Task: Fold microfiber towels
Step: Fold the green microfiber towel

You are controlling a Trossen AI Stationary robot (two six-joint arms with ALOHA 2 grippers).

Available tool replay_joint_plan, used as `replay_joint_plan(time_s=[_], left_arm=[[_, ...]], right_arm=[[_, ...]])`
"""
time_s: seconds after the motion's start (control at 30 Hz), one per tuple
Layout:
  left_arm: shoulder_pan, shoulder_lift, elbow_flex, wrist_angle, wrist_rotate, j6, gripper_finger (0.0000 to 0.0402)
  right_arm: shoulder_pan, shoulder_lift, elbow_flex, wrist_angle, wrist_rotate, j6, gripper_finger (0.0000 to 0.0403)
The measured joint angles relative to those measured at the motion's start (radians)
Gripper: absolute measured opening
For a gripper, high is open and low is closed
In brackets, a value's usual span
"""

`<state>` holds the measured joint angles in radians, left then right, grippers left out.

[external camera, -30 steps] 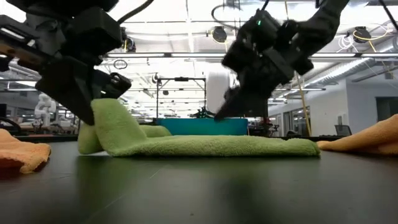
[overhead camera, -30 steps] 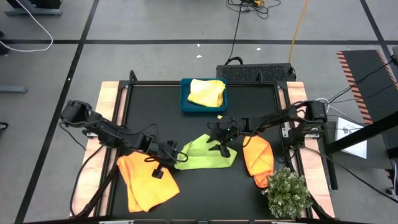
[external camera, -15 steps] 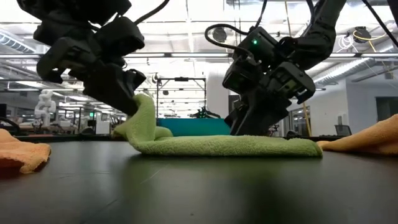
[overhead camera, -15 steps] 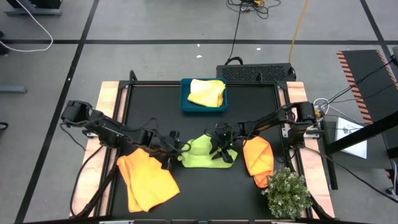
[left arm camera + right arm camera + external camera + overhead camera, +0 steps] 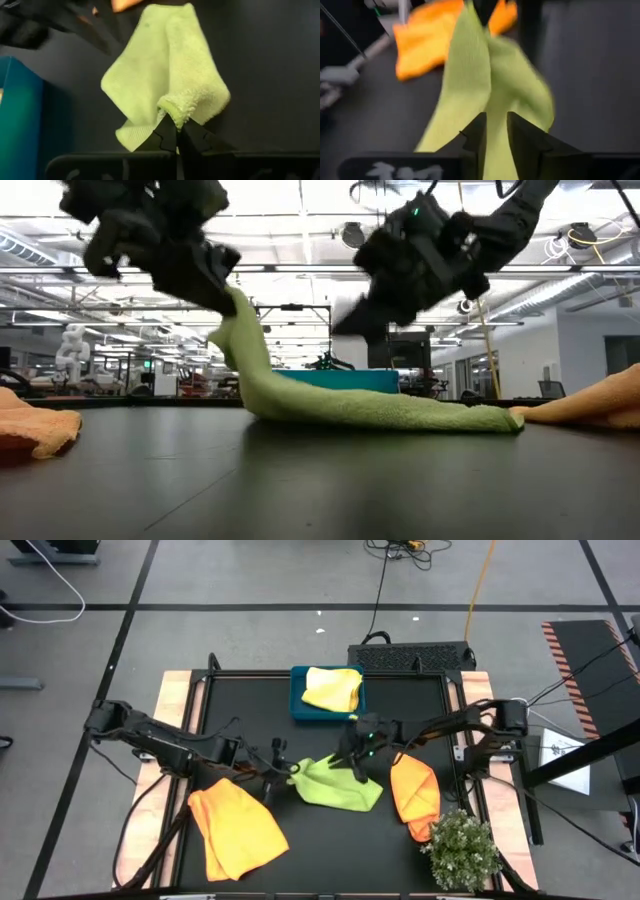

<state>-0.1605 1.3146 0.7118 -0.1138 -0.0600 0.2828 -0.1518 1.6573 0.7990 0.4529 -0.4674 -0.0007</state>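
Note:
A lime green towel lies mid-table, its right part flat on the table and its left end raised. My left gripper is shut on that raised end, above the table. My right gripper hovers above the towel's middle; it is slightly open and empty, and its fingers show the towel beyond them. One orange towel lies at the near left and another at the right. A pale yellow towel lies in the teal tray. My left gripper pinches a bunched, rolled edge at the towel's left end between its two fingers. The fingers come slanting from the table's left. The held end is lifted clear, and the cloth slopes down, slack, to its right part lying on the table.
A small bushy green plant stands at the near right corner, beside the right orange towel. The teal tray stands at the far edge, mid-table. The black tabletop is bounded by wooden side rails.
My left gripper has gone toward the table's far edge and up with the green towel's left end, which now stands well above the table. The towel has bunched narrower. My right gripper came down onto the towel, then rose clear of it toward the far edge.

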Motion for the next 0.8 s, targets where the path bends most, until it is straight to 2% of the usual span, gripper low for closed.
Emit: replay_joint_plan(time_s=[0.1, 0.23, 0.37, 0.53, 0.8], left_arm=[[0.011, -0.009, 0.089, -0.107, 0.018, 0.071, 0.0002], [0.028, 0.008, 0.200, -0.206, 0.033, 0.153, 0.0002], [0.046, 0.028, 0.253, -0.259, 0.033, 0.172, 0.0002], [0.050, 0.035, 0.272, -0.262, 0.034, 0.206, 0.0001], [0.050, 0.035, 0.300, -0.251, 0.041, 0.213, 0.0001]], right_arm=[[-0.019, -0.040, 0.014, 0.035, -0.054, 0.001, 0.0109], [-0.014, -0.045, 0.067, 0.035, -0.062, 0.015, 0.0163], [-0.002, -0.041, 0.100, 0.033, -0.063, 0.015, 0.0201], [-0.002, -0.039, 0.133, 0.025, -0.099, 0.015, 0.0211], [-0.001, 0.043, 0.211, -0.036, -0.165, 0.015, 0.0208]])
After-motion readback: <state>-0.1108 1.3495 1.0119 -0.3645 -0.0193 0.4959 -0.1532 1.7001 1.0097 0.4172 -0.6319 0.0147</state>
